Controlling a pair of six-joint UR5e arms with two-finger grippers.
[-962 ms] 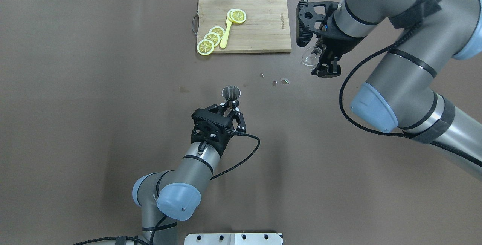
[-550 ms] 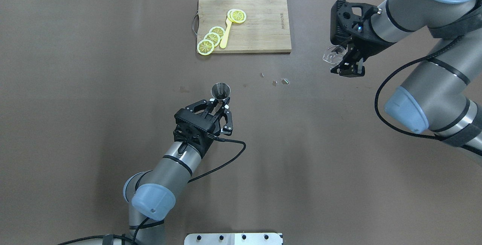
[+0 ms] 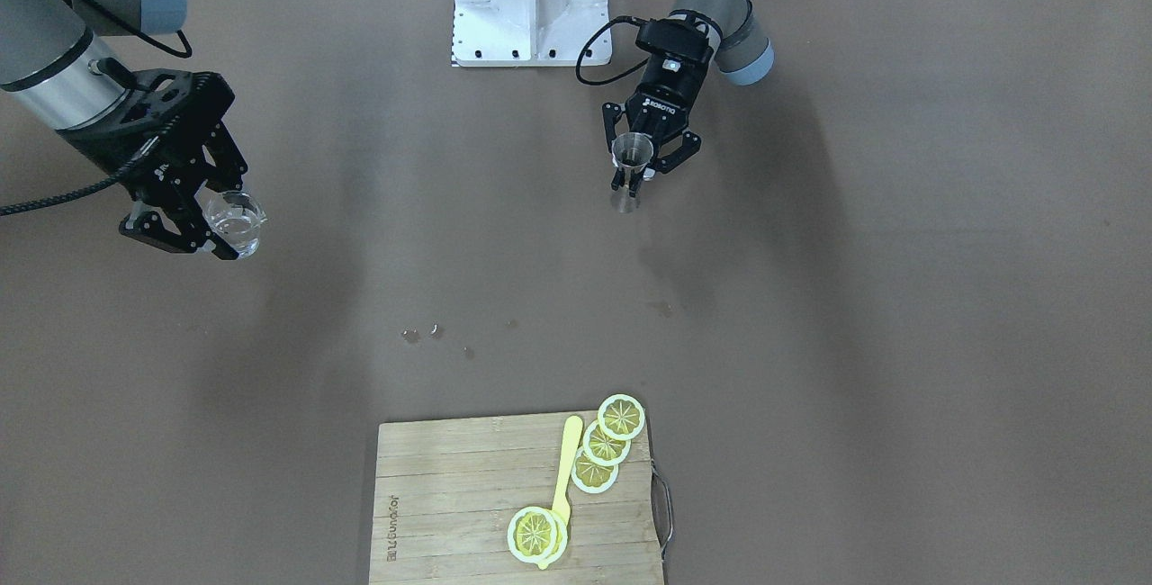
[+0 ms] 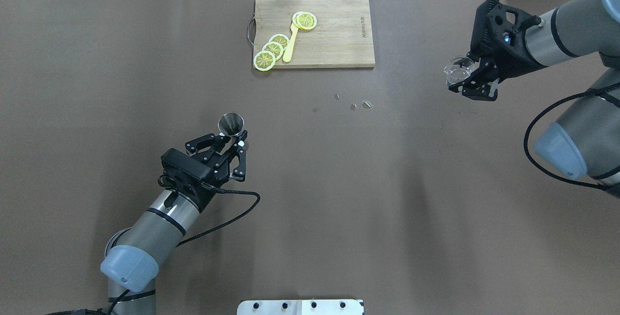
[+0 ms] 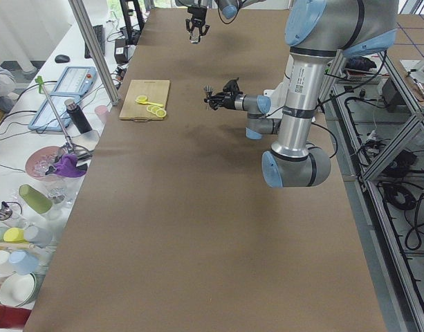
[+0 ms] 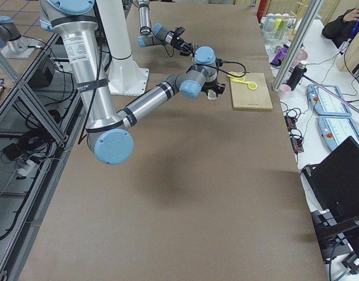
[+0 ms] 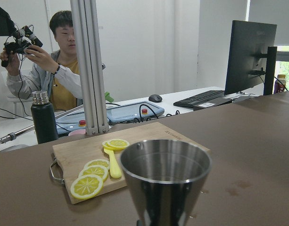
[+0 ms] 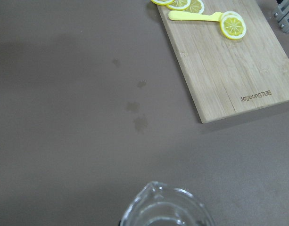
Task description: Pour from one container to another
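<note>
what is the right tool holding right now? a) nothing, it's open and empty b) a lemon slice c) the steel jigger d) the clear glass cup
D: the right tool is closed on the clear glass cup, while the steel jigger is in the left tool and the lemon slices lie on the cutting board.

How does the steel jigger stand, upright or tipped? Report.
Upright: the jigger, held in the left gripper, shows its round mouth facing up.
</note>
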